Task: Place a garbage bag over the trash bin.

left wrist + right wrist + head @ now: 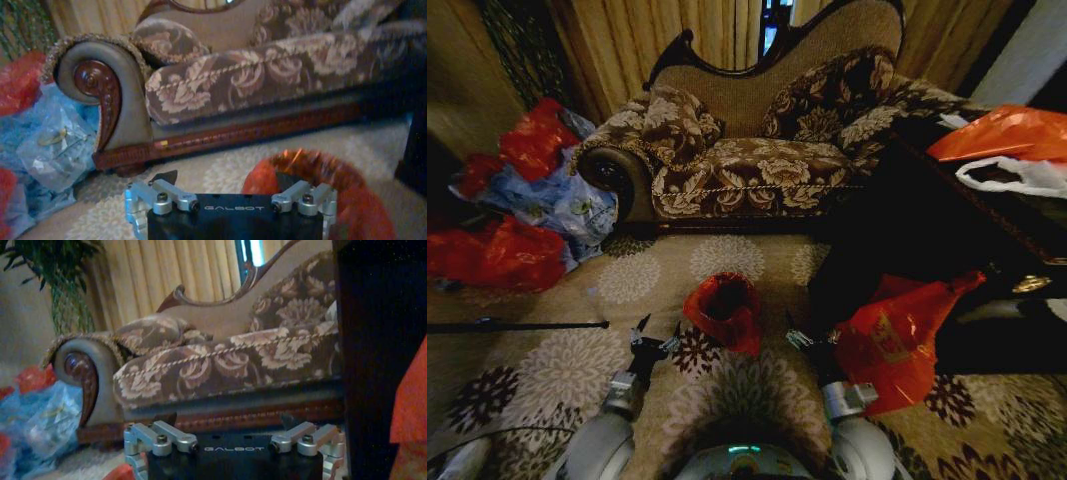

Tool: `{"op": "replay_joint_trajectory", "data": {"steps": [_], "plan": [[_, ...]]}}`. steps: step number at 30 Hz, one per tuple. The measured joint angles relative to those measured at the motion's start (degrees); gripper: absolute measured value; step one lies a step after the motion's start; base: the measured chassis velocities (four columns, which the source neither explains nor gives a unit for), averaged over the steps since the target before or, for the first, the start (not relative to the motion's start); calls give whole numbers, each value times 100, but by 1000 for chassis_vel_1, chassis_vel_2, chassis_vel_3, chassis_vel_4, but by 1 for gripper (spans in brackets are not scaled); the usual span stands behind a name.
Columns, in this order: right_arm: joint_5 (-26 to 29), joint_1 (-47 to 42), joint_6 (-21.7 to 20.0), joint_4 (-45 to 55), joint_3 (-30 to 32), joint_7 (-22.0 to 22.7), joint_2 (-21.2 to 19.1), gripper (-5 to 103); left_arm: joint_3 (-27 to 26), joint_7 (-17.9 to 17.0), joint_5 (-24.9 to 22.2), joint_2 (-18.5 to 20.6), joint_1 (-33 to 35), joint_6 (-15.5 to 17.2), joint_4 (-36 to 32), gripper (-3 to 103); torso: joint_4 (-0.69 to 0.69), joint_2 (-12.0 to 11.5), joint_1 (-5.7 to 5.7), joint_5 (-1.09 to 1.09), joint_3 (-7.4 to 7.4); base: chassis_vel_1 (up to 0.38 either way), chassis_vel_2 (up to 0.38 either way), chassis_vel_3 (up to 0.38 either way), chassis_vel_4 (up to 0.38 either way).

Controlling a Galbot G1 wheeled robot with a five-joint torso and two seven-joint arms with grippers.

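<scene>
**Garbage bag covers the bin on the carpet**

Garbage bag drapes the trash bin, hiding its black body, between both grippers. Left gripper has spread fingers; right gripper is open too. Left wrist view shows the bag's rim blurred.

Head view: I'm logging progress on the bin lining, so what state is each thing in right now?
garbage bag: draped over the bin, mouth open upward.
trash bin: covered by the bag, hidden.
left gripper: open, just left of the bag, holding nothing.
right gripper: open, just right of the bag.
orange-red printed bag: hanging from the side of the dark table.
</scene>
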Motion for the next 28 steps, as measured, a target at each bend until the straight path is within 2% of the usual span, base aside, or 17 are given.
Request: {"op": "replay_joint_trajectory", "data": {"steps": [4,9,12,20,28], "plan": [[-67,-461,-89,400,50,75,11,100,122,-20,121,-229,220,28,-356,100,0,0,0,-1,0,0,0,0,0],[-292,-600,-182,566,165,280,31,100,156,-11,290,-238,282,3,-462,100,1,0,0,-1,1,0,0,0,0],[-503,-730,-222,719,453,399,20,100,113,-10,406,-234,339,40,-573,100,0,0,1,-1,1,0,0,0,0],[-458,-991,-158,925,639,445,120,100,-302,-9,349,-295,514,147,-791,100,1,0,0,-1,1,0,0,0,0],[-425,-1053,-130,914,708,432,276,100,-404,55,365,-350,473,228,-890,100,1,0,1,-1,1,0,0,0,0]]}}
